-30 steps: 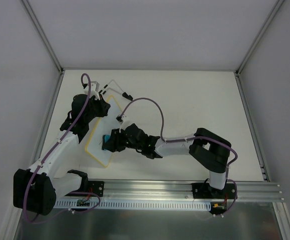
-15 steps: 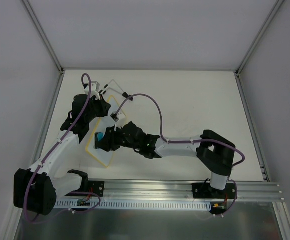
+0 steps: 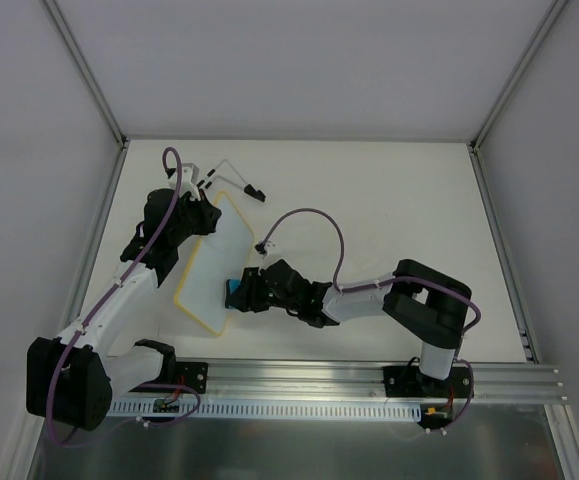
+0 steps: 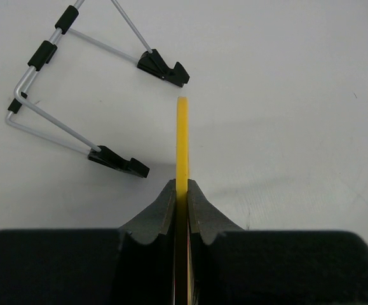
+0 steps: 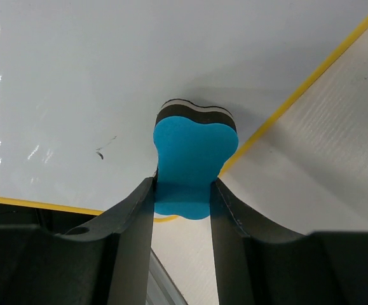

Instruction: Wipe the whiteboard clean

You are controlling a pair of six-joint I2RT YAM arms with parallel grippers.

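So the whiteboard (image 3: 207, 262) is a small white rectangle with rounded corners and a thin yellow frame, sitting left of centre in the top view, over the pale table (image 3: 389, 200). Up close in the right wrist view the white face (image 5: 75, 76) is glossy with light streaks, and pretty much blank apart from a couple of tiny dark specks (image 5: 101, 153) at left centre. Its long axis runs from the upper middle of the top view down toward the lower left on a slight slant. Can't tell from above how far it's tipped off the table. The left pincer (image 3: 201, 215) is at the board's upper end, clamped tight on the frame. In the left wrist view the board is edge-on, just a thin yellow strip (image 4: 182, 140) coming straight up the frame out of the closed pincer (image 4: 181, 187). A wire stand (image 4: 56, 125) with black feet lies on the table just beside that edge, at the upper left of that view, and it's just past the board's top end from above (image 3: 252, 191). The right pincer (image 3: 237, 293) is at the board's lower right edge, squeezing a blue eraser (image 3: 232, 293). From its own camera the pincer (image 5: 182, 181) has the eraser (image 5: 193, 152) between both fingers, with the dark felt end looking pressed on the white face right by the yellow border.
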